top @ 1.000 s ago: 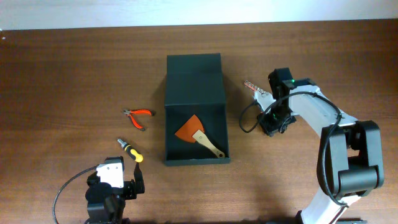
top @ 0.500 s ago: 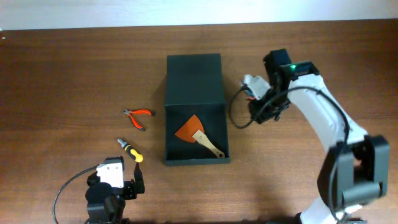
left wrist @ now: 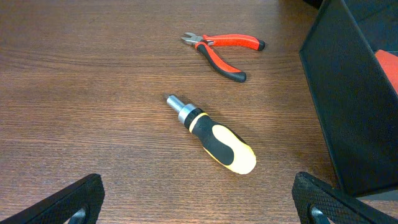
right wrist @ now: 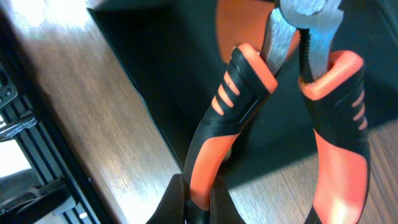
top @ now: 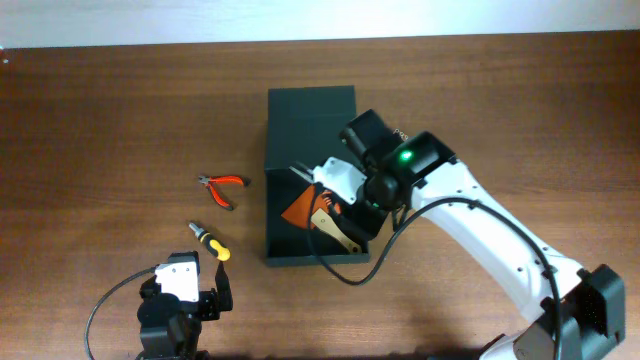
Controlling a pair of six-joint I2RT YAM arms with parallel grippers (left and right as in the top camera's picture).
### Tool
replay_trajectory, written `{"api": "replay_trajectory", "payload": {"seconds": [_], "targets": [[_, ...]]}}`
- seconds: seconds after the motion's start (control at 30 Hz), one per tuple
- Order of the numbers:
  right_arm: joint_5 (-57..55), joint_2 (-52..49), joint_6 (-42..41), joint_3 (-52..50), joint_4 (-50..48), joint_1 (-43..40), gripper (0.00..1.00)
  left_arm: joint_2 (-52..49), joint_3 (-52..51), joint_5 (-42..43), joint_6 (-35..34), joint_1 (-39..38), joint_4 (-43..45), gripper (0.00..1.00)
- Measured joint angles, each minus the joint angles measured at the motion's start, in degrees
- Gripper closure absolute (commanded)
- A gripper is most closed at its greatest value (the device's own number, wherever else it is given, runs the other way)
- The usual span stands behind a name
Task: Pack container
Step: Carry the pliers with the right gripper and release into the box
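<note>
The container (top: 310,120) is a dark green box, open, its flap lid lying flat behind it. An orange scraper with a wooden handle (top: 308,212) lies inside. My right gripper (top: 333,186) hovers over the open box, shut on one handle of orange-and-black pliers (right wrist: 249,93), whose steel jaws point towards the scraper (right wrist: 239,25). The right wrist view shows the fingers (right wrist: 199,194) pinching that handle above the container's wall (right wrist: 146,74). My left gripper (top: 185,300) is open and empty at the near left, its fingertips (left wrist: 199,202) low over the table.
A yellow-and-black stubby screwdriver (top: 210,243) (left wrist: 214,140) and small red cutters (top: 222,187) (left wrist: 224,46) lie on the wooden table left of the container. The container's side wall (left wrist: 348,106) stands to the right of my left gripper.
My right arm has swung left from the table right of the container to above its open compartment, carrying the pliers. The left arm has not moved.
</note>
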State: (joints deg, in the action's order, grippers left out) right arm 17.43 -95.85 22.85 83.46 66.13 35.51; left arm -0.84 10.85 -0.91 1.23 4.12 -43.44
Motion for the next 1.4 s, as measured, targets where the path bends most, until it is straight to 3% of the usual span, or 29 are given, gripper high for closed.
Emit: {"api": "replay_trajectory", "payload": {"seconds": [0.5, 0.73, 1.07, 1.13, 1.3, 1.4], "targets": [[-0.2, -6.3, 0.1, -9.4, -11.5, 3.8, 0.95, 0.0, 0.0, 0.0, 0.0, 0.0, 0.0, 0.01], [-0.2, -6.4, 0.3, -11.3, -14.0, 3.8, 0.7, 0.0, 0.0, 0.0, 0.0, 0.0, 0.0, 0.01], [-0.2, -6.4, 0.1, -10.9, -14.3, 3.8, 0.6, 0.0, 0.0, 0.0, 0.0, 0.0, 0.0, 0.01], [-0.6, -6.3, -0.5, -8.9, -13.6, 3.8, 0.51, 0.0, 0.0, 0.0, 0.0, 0.0, 0.0, 0.01], [-5.2, -4.7, -1.0, 0.7, -12.5, 1.2, 0.16, 0.0, 0.0, 0.0, 0.0, 0.0, 0.0, 0.01], [-8.1, -2.4, -0.5, 5.8, -12.2, -4.3, 0.13, 0.0, 0.0, 0.0, 0.0, 0.0, 0.0, 0.01]]}}
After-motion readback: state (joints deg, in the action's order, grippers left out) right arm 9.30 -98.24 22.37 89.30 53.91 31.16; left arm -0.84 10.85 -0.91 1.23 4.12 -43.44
